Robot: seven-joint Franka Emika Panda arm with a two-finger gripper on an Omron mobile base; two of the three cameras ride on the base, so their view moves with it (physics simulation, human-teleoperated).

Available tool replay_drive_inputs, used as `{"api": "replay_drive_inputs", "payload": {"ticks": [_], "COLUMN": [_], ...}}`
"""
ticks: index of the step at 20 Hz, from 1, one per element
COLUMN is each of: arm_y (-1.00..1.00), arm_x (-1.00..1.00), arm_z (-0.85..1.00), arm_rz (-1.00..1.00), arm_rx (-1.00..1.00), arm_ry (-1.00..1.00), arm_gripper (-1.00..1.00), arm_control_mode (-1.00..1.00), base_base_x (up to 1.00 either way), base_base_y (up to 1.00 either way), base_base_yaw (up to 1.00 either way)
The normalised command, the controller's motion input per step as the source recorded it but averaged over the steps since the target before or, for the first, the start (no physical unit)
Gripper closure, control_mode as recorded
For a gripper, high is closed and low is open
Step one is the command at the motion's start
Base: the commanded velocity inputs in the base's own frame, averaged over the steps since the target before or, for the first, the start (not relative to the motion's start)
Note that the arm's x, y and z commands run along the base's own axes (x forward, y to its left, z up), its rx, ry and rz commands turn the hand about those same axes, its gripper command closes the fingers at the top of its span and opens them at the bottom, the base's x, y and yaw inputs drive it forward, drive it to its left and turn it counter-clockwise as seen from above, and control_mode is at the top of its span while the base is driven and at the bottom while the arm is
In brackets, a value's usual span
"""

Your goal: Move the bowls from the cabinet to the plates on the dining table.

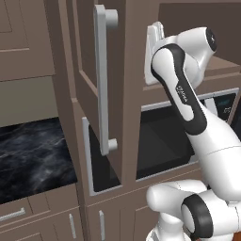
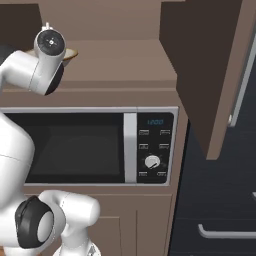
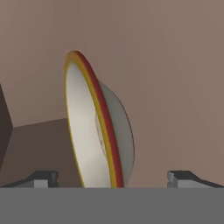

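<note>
So far you had delivered nothing: the gripper (image 3: 112, 179) stood wide open astride the cream bowl (image 3: 94, 135), inside the cabinet (image 1: 84, 70), not yet grasped.

microwave (image 2: 90, 147) display: you can read 12:00 in blue digits
arm (image 1: 186, 101) forearm: small FRANKA-style lettering, too blurred for you to confirm
button labels: illegible

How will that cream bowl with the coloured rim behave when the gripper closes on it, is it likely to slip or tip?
The bowl looks rigid and glazed, so it probably won't flex but may slide between the fingertips. The open gripper straddles its thin rim, a narrow hold, so the bowl could pivot when lifted. Its rounded underside suggests it could rock if nudged.
</note>
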Motion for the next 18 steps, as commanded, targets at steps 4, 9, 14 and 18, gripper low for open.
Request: {"api": "replay_drive_inputs", "payload": {"ticks": [4, 9, 14, 18], "arm_y": [0.03, 0.08, 0.20, 0.31], "arm_x": [0.22, 0.35, 0.49, 0.57], "arm_z": [0.00, 0.00, -0.05, -0.24], "arm_rz": [0.02, 0.01, 0.00, 0.00], "arm_rx": [0.00, 0.01, 0.00, -0.01], "arm_ry": [-0.04, -0.05, -0.04, 0.01], "arm_gripper": [-1.00, -1.00, -1.00, -1.00], "arm_control_mode": [-1.00, -1.00, -1.00, -1.00], "base_base_x": [0.00, 0.00, 0.00, 0.00], "base_base_y": [0.00, 0.00, 0.00, 0.00], "base_base_yaw": [0.00, 0.00, 0.00, 0.00]}}
